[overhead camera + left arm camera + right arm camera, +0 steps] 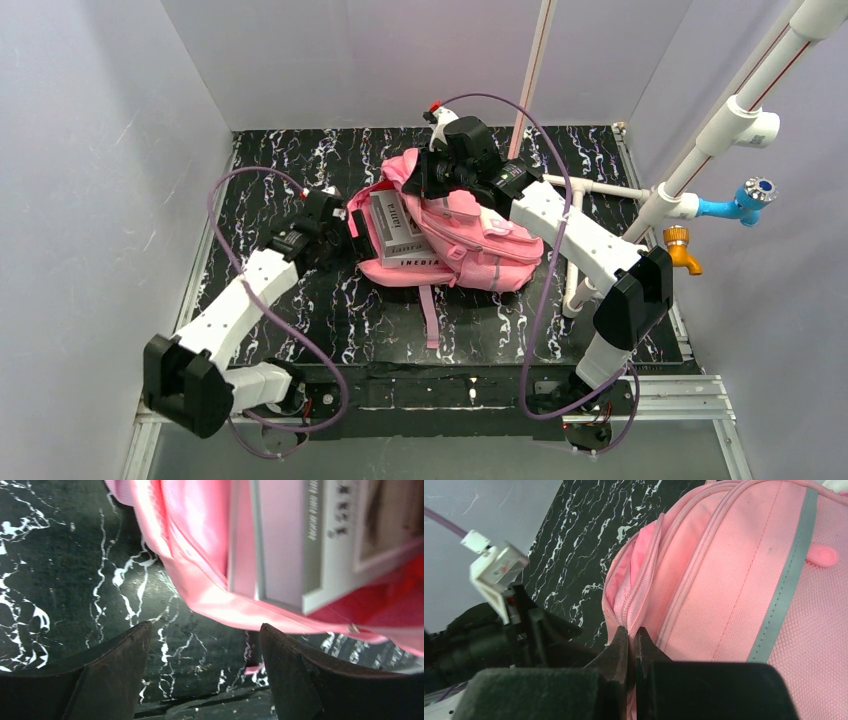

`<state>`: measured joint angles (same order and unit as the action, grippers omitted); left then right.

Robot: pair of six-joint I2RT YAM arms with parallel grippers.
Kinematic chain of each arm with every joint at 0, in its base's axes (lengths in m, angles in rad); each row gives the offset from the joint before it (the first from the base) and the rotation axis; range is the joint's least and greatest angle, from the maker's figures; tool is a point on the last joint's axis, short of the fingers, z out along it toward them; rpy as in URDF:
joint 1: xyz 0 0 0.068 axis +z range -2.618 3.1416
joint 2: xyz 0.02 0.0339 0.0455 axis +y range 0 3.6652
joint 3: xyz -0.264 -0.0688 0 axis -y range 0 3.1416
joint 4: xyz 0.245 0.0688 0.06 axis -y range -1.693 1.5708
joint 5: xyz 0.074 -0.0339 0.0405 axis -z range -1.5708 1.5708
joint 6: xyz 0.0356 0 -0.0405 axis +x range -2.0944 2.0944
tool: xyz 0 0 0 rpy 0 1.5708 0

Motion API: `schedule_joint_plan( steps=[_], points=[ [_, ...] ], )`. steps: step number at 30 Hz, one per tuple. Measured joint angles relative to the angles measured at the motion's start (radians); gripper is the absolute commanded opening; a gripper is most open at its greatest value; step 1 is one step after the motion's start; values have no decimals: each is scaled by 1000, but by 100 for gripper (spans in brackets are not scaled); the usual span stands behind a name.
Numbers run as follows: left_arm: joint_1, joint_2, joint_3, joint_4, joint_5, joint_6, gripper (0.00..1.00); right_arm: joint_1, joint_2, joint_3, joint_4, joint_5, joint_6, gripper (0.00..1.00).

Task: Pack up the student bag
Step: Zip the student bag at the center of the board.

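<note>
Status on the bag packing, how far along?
Done: books lie inside the open student bag. In hand: right gripper is shut on the student bag's zipper edge; left gripper is open beside the books. Left: likely close the student bag.

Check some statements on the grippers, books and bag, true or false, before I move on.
1. The right gripper is shut on the student bag at its zipper edge. True.
2. The left gripper holds a book. False: it is open and empty, just short of the books.
3. The books are fully inside the bag. True: they lie within its opening.
4. The bag lies on the black marbled table. True.
</note>
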<state>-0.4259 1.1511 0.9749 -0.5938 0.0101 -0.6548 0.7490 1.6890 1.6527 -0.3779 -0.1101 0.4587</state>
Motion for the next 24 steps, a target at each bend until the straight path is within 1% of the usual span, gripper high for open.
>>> schedule_joint_plan(
  steps=[2, 6, 11, 14, 15, 16, 19, 20, 23, 24],
  points=[
    [0, 61, 14, -9, -42, -10, 77, 0, 0, 0, -2, -3, -4, 1],
    [0, 143, 43, -23, -126, -38, 80, 0, -8, -13, 3, -7, -8, 1],
    [0, 250, 95, -3, -161, -75, 84, 2, -24, -32, 0, -12, -18, 1],
    [-2, 307, 100, 11, -165, -90, 82, 4, -26, -34, -2, -13, -22, 1],
    [-5, 329, 102, 14, -169, -90, 79, 4, -26, -34, -1, -13, -22, 1],
    [-9, 346, 105, 14, -174, -89, 74, 4, -26, -35, -1, -13, -22, 1],
    [-27, 396, 109, 6, -187, -90, 51, 5, -28, -40, 0, -13, -25, 1],
    [-31, 402, 108, 3, -184, -90, 42, 5, -28, -41, 1, -11, -28, 1],
    [-37, 391, 95, 6, -161, -78, 9, 7, -28, -41, -2, -4, -45, 1],
    [-37, 378, 88, 9, -150, -76, 0, 9, -28, -41, -5, 2, -55, 1]
  ],
)
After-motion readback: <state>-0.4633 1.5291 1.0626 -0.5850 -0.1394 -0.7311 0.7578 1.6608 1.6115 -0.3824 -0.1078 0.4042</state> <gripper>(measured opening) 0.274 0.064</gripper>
